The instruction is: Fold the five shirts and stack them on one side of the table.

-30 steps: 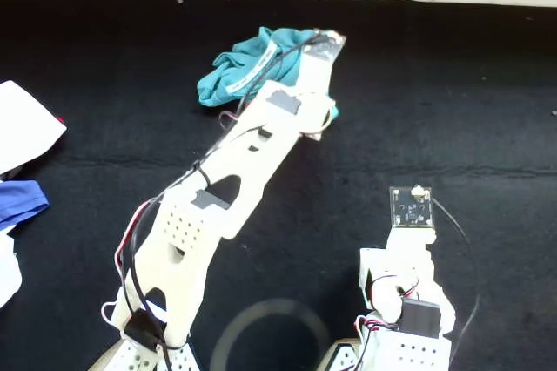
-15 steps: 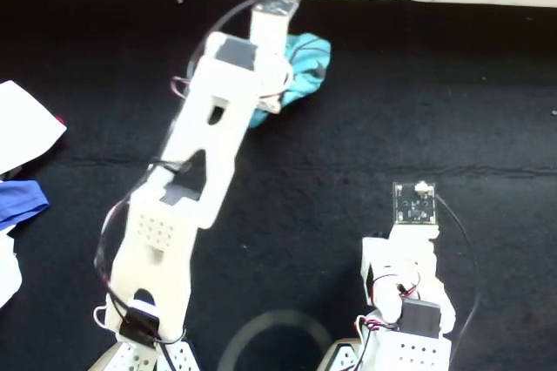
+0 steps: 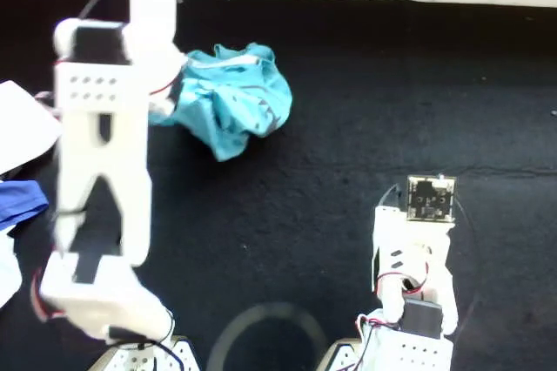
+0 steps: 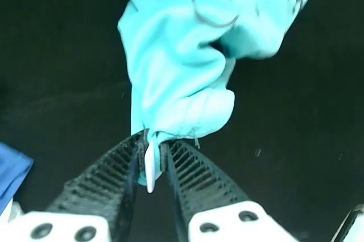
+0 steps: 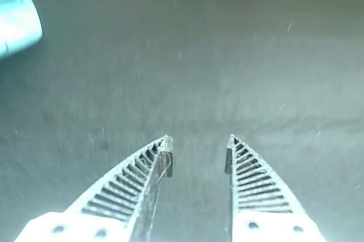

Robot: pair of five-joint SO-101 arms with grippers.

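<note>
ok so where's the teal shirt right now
In the high view the teal shirt is bunched up toward the far left of the black table, with the left gripper shut on one edge of it.

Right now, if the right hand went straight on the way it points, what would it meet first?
Likely only the black table cover: the open right hand aims across bare cloth toward the far edge. The teal shirt lies aside of that line.

High over the table's [image 3: 374, 101] near edge, looking down. Mounted close behind each arm's jaws, facing the tabletop. Sharing the teal shirt [image 3: 235, 110] across all three.
</note>
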